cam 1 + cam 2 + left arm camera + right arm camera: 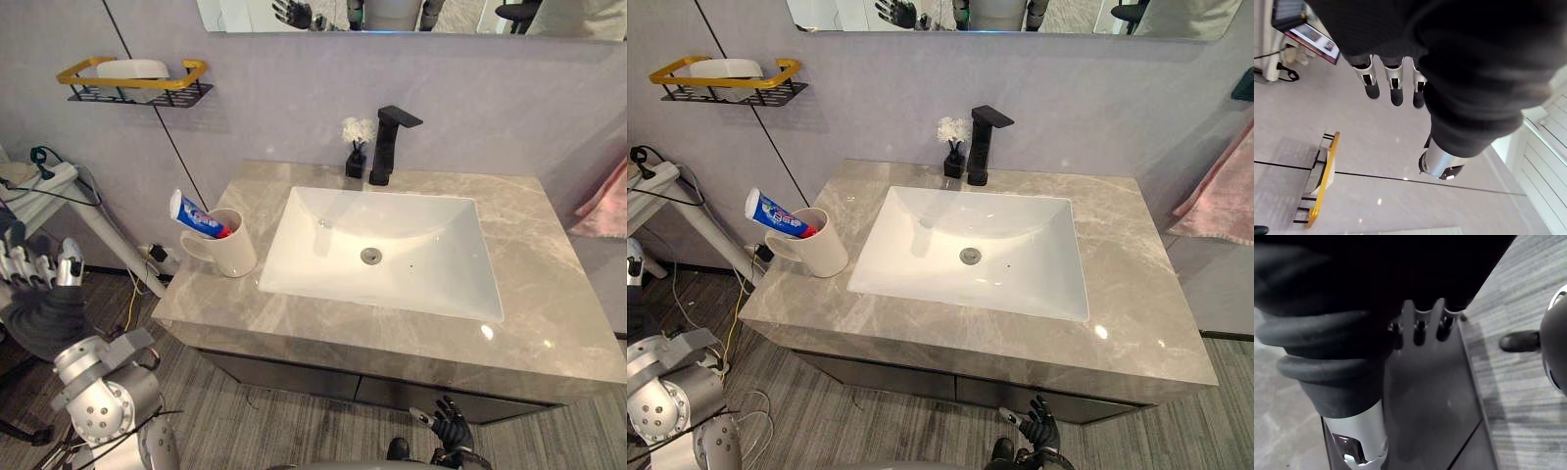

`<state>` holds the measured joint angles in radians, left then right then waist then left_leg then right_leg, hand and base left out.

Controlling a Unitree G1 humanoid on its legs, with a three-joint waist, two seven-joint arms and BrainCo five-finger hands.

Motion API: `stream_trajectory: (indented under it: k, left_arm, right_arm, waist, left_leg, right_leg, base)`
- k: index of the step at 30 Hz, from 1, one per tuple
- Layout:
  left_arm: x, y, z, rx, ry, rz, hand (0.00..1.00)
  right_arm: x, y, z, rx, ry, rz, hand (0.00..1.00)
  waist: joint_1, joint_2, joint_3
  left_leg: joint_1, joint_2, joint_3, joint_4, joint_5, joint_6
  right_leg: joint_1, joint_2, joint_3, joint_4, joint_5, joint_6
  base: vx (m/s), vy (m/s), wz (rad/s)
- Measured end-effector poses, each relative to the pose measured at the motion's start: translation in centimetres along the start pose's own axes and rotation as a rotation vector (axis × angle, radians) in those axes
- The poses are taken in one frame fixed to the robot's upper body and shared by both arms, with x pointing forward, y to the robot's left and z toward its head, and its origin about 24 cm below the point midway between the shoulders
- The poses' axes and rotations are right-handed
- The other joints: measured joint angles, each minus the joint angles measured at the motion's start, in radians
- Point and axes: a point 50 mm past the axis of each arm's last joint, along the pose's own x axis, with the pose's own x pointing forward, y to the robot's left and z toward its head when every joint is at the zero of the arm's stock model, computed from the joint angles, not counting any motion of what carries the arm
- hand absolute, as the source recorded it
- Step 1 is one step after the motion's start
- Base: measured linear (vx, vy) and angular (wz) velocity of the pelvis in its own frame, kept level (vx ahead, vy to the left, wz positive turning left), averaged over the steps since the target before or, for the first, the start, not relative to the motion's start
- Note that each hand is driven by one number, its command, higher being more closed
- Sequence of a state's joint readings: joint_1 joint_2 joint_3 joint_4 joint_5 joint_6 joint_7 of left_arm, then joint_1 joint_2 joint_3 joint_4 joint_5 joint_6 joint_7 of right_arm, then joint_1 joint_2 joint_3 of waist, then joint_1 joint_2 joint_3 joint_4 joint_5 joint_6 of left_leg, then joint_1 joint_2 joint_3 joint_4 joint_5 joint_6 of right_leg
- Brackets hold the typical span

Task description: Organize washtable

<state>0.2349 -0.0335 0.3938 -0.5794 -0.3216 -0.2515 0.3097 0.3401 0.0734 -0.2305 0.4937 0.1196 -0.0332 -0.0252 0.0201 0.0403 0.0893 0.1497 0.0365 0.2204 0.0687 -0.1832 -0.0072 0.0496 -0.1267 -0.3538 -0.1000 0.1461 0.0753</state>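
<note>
Left hand hangs raised off the washtable's left side, well apart from the counter, its fingers straight and holding nothing; its wrist view looks past them toward the wall and the yellow-railed wall shelf. Right hand sits low in front of the dark cabinet front beneath the counter edge, fingers relaxed and empty too. A toothpaste tube leans out of the white cup, which stands on the counter just beside the sink basin and near the counter's left edge. At the back, a small vase of white flowers stands just beside the black faucet. Nothing looks to have been handled yet. The tube tilts toward the side the left hand would come from, so a sideways reach could catch it first and tip the cup or nudge it off the near edge. The right hand, rising from below, risks striking the counter's underside unless it clears the front edge first.
</note>
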Motion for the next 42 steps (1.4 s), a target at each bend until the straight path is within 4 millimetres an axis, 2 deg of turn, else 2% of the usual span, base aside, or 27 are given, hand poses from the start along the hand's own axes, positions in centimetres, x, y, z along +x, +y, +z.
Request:
stream_trajectory:
  k: [3,5,8,16,22,27,42]
  left_arm:
    - [-0.9,-0.3,-1.4,-0.027,0.081,-0.011,1.00]
    - [-1.6,-0.6,-3.5,-0.030,0.184,-0.035,1.00]
    - [-2.6,-1.1,-5.5,-0.038,0.296,-0.068,1.00]
    - [-4.8,-1.2,-9.3,-0.017,0.502,-0.102,1.00]
    - [-5.6,-0.7,-10.7,0.009,0.570,-0.087,1.00]
    - [-5.5,-0.8,-10.8,0.013,0.576,-0.089,1.00]
    - [-5.2,-1.8,-12.1,0.022,0.605,-0.120,1.00]
  right_arm:
    - [0.0,0.4,-0.3,0.005,0.013,0.003,0.00]
    - [-0.1,0.7,-0.4,-0.002,0.016,0.010,0.00]
    - [-0.1,1.0,-0.4,-0.008,0.018,0.021,0.00]
    - [-0.1,1.1,-0.5,-0.013,0.018,0.012,0.00]
    - [-0.1,1.1,-0.5,-0.014,0.019,0.011,0.00]
    - [-0.2,1.1,-0.6,-0.015,0.023,0.010,0.00]
    - [-0.2,1.0,-0.6,-0.030,0.021,0.008,0.00]
  waist:
    - [0.002,-0.013,-0.009]
    - [0.003,-0.020,-0.013]
    - [0.002,-0.028,-0.019]
    - [-0.001,-0.031,-0.023]
    - [-0.003,-0.031,-0.027]
    - [-0.003,-0.026,-0.051]
    - [-0.004,-0.014,-0.064]
  left_leg:
    - [0.000,0.001,0.000,0.002,0.003,-0.001]
    - [0.000,0.002,0.000,0.002,0.006,-0.002]
    - [0.000,0.006,0.001,0.002,0.006,-0.003]
    - [0.001,0.020,0.012,0.002,0.007,-0.008]
    - [0.005,0.032,0.030,0.004,0.006,-0.016]
    - [0.006,0.039,0.046,0.006,0.001,-0.024]
    - [0.003,0.048,0.060,0.006,-0.003,-0.031]
  right_leg:
    - [0.000,-0.002,-0.003,0.000,0.000,0.000]
    - [0.000,-0.002,-0.004,0.000,0.000,-0.001]
    - [0.001,0.001,-0.006,0.000,-0.004,-0.006]
    - [-0.001,0.014,-0.004,0.000,-0.012,-0.015]
    - [-0.006,0.026,0.006,-0.003,-0.014,-0.019]
    - [-0.012,0.037,0.022,-0.003,-0.014,-0.019]
    - [-0.024,0.047,0.033,-0.004,-0.016,-0.022]
  base:
    - [0.00,0.000,0.00]
    - [0.00,0.000,0.00]
    - [0.00,0.000,0.00]
    - [0.00,-0.003,-0.01]
    - [0.01,-0.008,-0.08]
    - [0.00,-0.001,-0.11]
    - [-0.01,0.001,-0.02]
